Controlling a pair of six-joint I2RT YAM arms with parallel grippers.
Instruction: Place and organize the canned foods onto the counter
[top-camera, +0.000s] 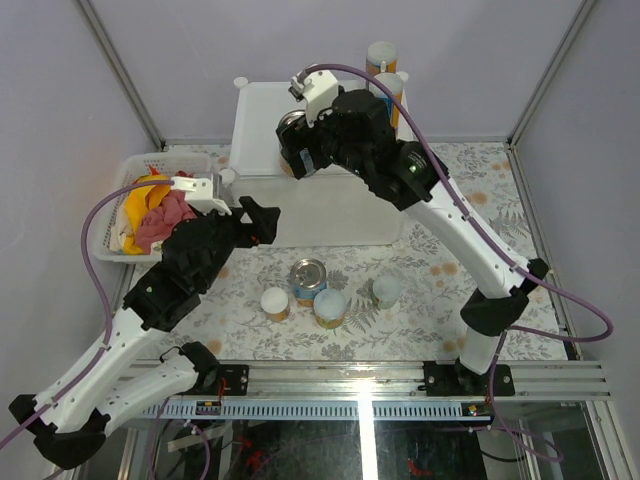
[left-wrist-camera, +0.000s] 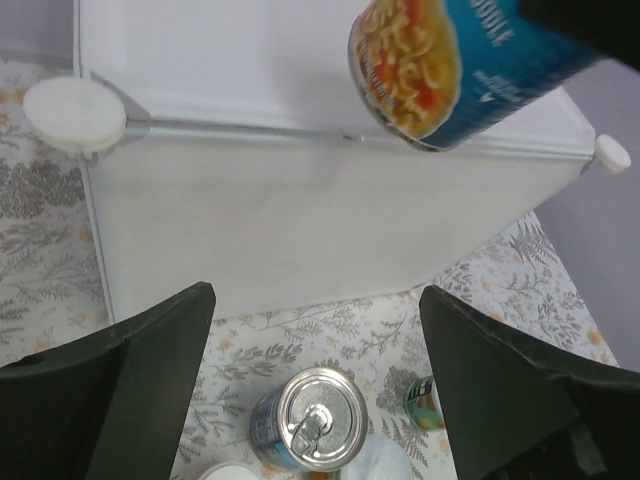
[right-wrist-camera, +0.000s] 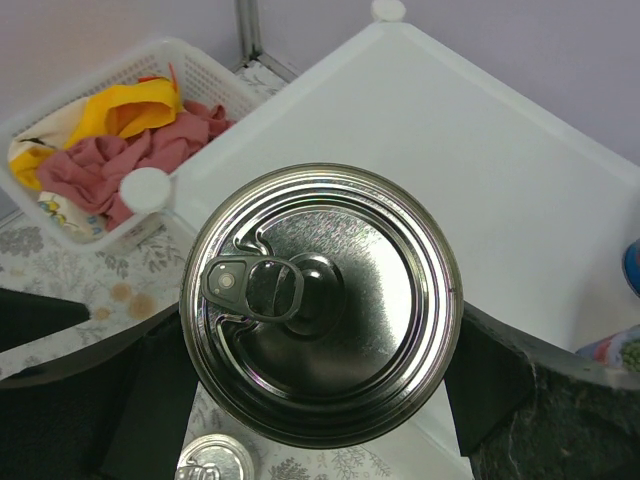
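Note:
My right gripper (top-camera: 297, 148) is shut on a wide blue-labelled steel can (right-wrist-camera: 320, 300), held in the air above the front left part of the white counter (top-camera: 330, 205). The same can (left-wrist-camera: 450, 70) shows tilted at the top of the left wrist view. My left gripper (left-wrist-camera: 315, 370) is open with nothing between its fingers, hovering above the table in front of the counter (left-wrist-camera: 300, 230). Below it stands a second steel can (left-wrist-camera: 310, 420), also blue-labelled. Beside that can (top-camera: 308, 278) are a white-lidded jar (top-camera: 275, 303) and two pale-lidded cans (top-camera: 330, 307) (top-camera: 385, 291).
Two tall slim canisters (top-camera: 381, 57) (top-camera: 389, 90) stand at the counter's far right corner. A white mesh basket (top-camera: 150, 165) on the left holds yellow and pink cloth (right-wrist-camera: 120, 165). Round knobs (left-wrist-camera: 73, 113) stick out at the counter's corners.

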